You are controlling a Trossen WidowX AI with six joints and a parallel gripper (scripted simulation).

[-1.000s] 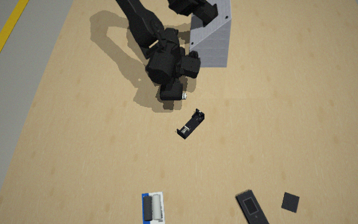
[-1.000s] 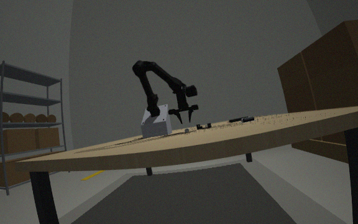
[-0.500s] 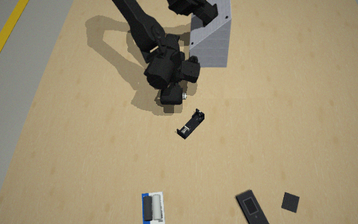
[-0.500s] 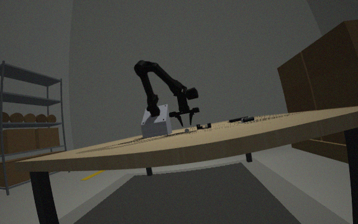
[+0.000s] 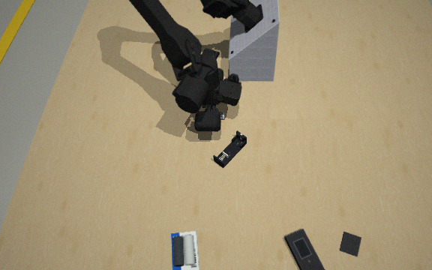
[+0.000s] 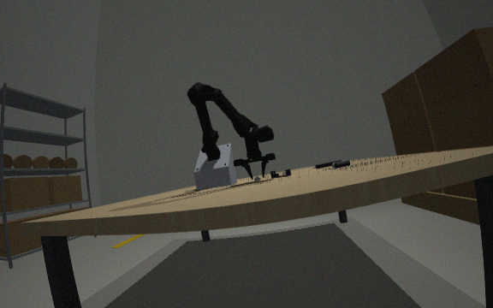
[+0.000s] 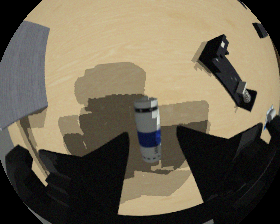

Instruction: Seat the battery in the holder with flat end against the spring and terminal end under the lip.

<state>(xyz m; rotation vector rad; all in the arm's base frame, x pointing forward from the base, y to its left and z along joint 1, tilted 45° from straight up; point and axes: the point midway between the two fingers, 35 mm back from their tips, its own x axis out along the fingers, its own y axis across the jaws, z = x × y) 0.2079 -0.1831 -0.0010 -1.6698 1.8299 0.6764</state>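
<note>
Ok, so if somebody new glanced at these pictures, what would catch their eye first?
Probably the black arm bent down over the table, its gripper open with jaws either side of a white and blue battery lying on the wood. Next, the empty black holder just beyond it, lying at a slant.

From above I get even, bright light; the arm (image 5: pixel 171 34) throws layered soft shadows on the table (image 5: pixel 313 150). My exterior view is dim and bowed at the edges. The wrist view is fisheye, black-cornered, coarse.
</note>
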